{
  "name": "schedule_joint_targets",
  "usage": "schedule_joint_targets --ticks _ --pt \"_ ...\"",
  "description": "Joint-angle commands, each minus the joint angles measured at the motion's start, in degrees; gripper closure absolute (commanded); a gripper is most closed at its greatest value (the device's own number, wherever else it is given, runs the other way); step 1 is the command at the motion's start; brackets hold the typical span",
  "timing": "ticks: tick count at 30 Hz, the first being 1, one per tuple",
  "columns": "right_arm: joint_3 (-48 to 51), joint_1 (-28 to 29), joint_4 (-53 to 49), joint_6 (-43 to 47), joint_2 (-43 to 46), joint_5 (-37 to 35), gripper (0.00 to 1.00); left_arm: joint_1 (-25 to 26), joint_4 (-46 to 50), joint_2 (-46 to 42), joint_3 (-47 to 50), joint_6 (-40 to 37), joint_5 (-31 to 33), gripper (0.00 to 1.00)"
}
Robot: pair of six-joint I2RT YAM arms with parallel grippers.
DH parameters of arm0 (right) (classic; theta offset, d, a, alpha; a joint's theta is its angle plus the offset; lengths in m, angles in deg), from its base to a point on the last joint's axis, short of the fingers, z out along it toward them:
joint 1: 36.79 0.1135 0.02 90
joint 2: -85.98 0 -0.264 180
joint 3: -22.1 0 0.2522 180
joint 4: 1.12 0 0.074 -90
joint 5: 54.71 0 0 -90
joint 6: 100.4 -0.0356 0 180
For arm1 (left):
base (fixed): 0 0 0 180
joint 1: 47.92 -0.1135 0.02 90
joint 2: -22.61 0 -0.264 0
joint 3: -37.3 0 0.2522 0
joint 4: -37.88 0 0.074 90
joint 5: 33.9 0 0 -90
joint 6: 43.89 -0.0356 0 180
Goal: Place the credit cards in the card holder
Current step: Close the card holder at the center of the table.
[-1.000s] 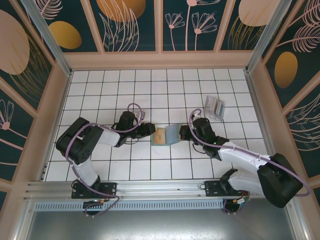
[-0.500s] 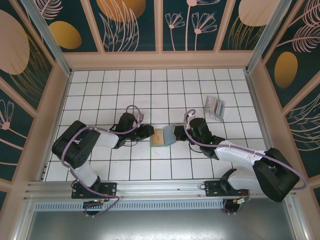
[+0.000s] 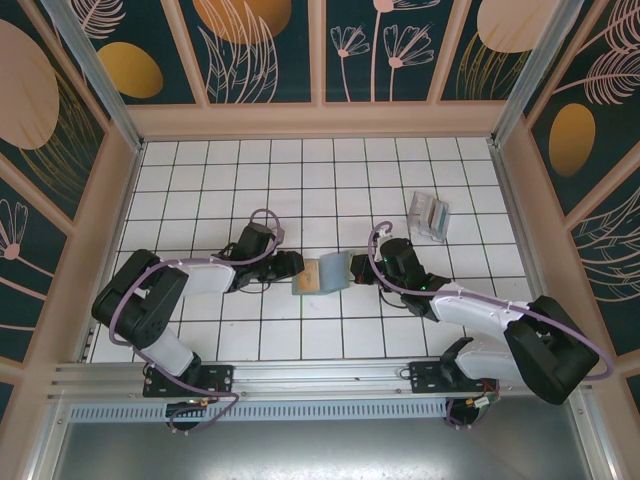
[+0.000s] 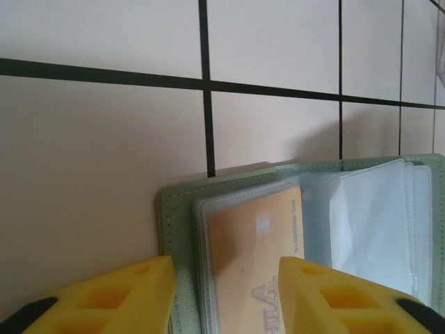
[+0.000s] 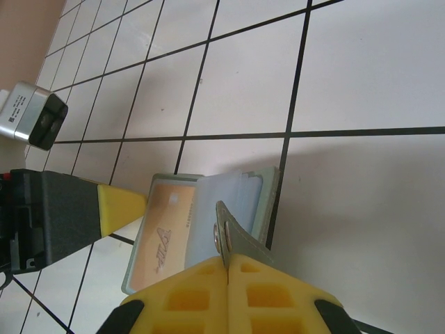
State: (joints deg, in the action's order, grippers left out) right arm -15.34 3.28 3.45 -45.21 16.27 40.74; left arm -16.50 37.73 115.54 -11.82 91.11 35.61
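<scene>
The sage-green card holder [image 3: 336, 266] lies open on the tiled floor between both arms, its clear sleeves fanned out. A tan-orange credit card [image 3: 313, 276] sits inside a sleeve on the holder's left half. In the left wrist view that card [image 4: 257, 250] shows under clear plastic, framed by the holder's green edge [image 4: 177, 209]. My left gripper [image 4: 222, 306] is open, its yellow fingers [image 4: 111, 296] standing either side of the holder's left end. My right gripper [image 5: 228, 261] is shut on the holder's snap strap [image 5: 240, 240], at the holder's right side.
A small clear plastic stand [image 3: 429, 216] with greyish-teal contents stands to the back right. Wooden walls enclose the white tiled floor [image 3: 300, 190] on three sides. The arm bases sit on the rail at the near edge.
The left gripper's jaws have spread wider apart. The holder and the right gripper have shifted a little to the left; the left arm's elbow has swung outward.
</scene>
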Motion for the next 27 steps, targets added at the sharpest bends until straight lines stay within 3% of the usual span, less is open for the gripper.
schedule_joint_targets --ticks 1,5,13,27 --pt "-0.1 -0.3 2.1 0.7 0.0 -0.7 1.0 -0.1 9.1 -1.3 -0.9 -2.1 5.8 0.53" --pt "-0.4 -0.4 1.8 0.6 0.2 -0.9 1.0 -0.1 12.1 -3.2 -1.6 -2.6 7.3 0.48" --pt "-1.1 -0.4 1.9 0.8 -0.4 -0.5 1.0 -0.1 11.8 -4.7 -1.1 -0.5 5.7 0.48" --pt "-1.2 -0.3 4.3 0.4 -2.1 0.9 1.0 0.0 -3.4 0.6 -0.4 4.3 -9.6 0.62"
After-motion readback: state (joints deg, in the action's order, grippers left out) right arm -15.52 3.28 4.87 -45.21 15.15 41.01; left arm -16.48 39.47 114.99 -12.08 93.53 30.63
